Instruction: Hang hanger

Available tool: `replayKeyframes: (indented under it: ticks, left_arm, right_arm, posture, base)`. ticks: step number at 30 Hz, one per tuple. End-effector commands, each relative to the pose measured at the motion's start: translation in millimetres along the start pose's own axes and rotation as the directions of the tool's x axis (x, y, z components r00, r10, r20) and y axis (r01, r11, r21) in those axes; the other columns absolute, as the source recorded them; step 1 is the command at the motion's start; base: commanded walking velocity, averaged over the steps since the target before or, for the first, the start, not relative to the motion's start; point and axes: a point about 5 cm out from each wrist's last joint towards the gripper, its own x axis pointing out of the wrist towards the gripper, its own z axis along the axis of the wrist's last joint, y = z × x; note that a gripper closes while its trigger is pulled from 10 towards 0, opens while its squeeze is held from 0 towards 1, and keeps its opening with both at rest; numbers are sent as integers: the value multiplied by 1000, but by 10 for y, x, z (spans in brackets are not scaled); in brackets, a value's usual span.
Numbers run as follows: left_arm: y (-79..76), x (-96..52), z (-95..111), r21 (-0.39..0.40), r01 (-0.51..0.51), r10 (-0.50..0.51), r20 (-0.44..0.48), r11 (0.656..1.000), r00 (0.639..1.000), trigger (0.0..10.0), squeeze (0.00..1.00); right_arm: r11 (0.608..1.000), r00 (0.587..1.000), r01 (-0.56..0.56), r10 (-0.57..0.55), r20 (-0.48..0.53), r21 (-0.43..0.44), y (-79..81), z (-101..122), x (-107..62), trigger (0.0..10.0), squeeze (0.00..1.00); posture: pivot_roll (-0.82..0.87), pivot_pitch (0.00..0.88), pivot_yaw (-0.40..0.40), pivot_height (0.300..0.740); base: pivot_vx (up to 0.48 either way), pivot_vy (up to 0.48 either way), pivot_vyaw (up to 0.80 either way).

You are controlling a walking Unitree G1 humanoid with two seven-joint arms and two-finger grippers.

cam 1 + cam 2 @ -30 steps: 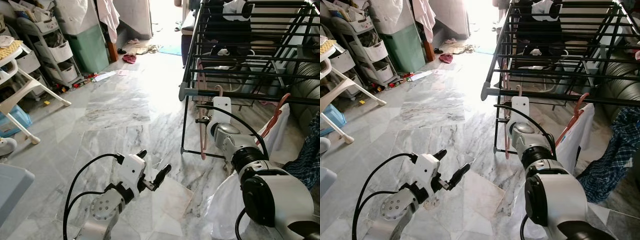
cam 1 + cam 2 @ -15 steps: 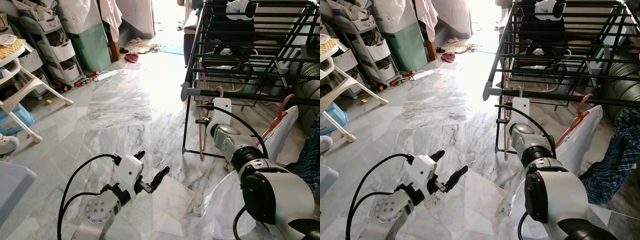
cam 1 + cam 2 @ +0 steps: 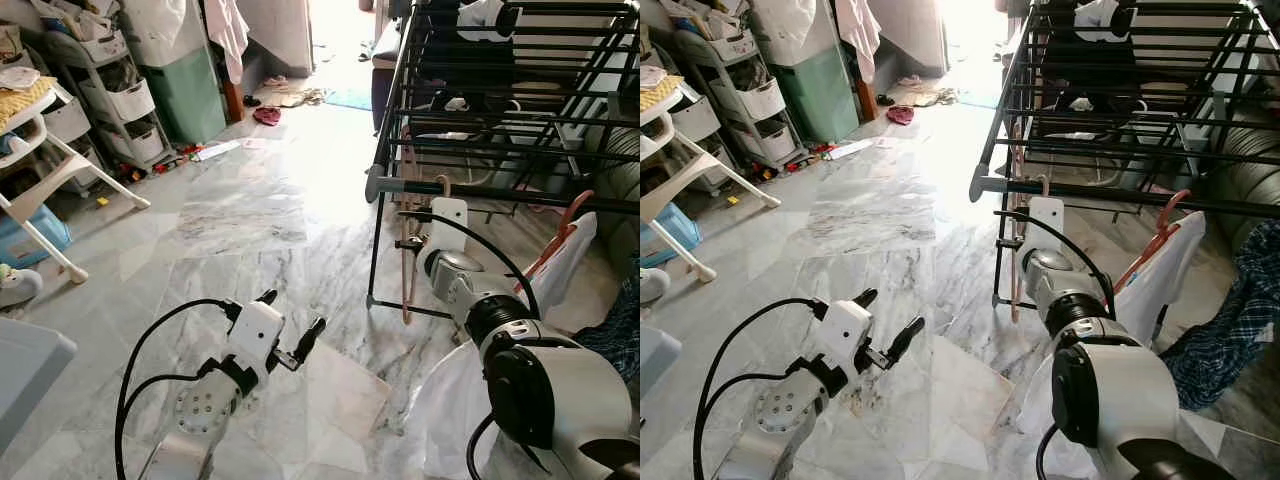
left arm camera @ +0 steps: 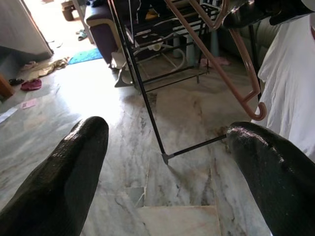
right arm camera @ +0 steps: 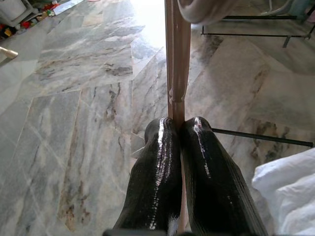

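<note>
A pink hanger (image 3: 407, 275) hangs upright at the front rail of the black drying rack (image 3: 480, 130). Its hook (image 3: 1043, 182) is level with that rail; whether it rests on the rail is unclear. My right gripper (image 5: 178, 123) is shut on the hanger's stem, and in the eye views the white wrist mount (image 3: 443, 222) hides it. My left gripper (image 3: 293, 312) is open and holds nothing, low over the marble floor and well left of the rack. The left wrist view looks between its fingers (image 4: 64, 167) toward the pink hanger (image 4: 221, 73).
An orange hanger with a white garment (image 3: 565, 265) hangs from the same rail, right of my right arm. A plaid cloth (image 3: 1230, 330) lies beyond it. A white high chair (image 3: 45, 185), drawer shelves (image 3: 110, 95) and a green bin (image 3: 190, 90) line the left. Open floor lies between.
The camera has shifted a little. My left gripper has drifted slightly to the left over the floor, still open. The right gripper keeps the pink hanger at the rail.
</note>
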Motion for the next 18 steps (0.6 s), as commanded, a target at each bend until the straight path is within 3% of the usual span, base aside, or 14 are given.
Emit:
replayKeyframes:
  ticks: [1, 7, 14, 18]
  left_arm:
    - [30, 10, 14, 21, -14, 14, 3, 1000, 1000, 10000, 0]
    - [37, 43, 70, 15, -23, 22, 33, 1000, 999, 10000, 0]
    - [44, 67, 85, 17, -31, 30, 36, 999, 999, 10000, 0]
    - [26, 55, 64, 18, -30, 30, 28, 999, 999, 10000, 0]
  right_arm:
    - [1000, 998, -1, 1, -67, 3, -10, -177, 2, 10000, 0]
    - [1000, 999, 18, -18, -29, -22, -56, -59, 0, 10000, 0]
    - [1000, 999, 28, -28, 39, 7, -77, 173, -11, 10000, 0]
    - [996, 994, 85, -87, 58, 33, -171, 231, -21, 10000, 0]
  posture:
    - [73, 13, 71, 740]
    - [69, 14, 74, 740]
    - [67, 16, 75, 740]
    - [71, 18, 68, 740]
  base:
    - [0, 0, 0]
    - [0, 0, 0]
    - [0, 0, 0]
    - [0, 0, 0]
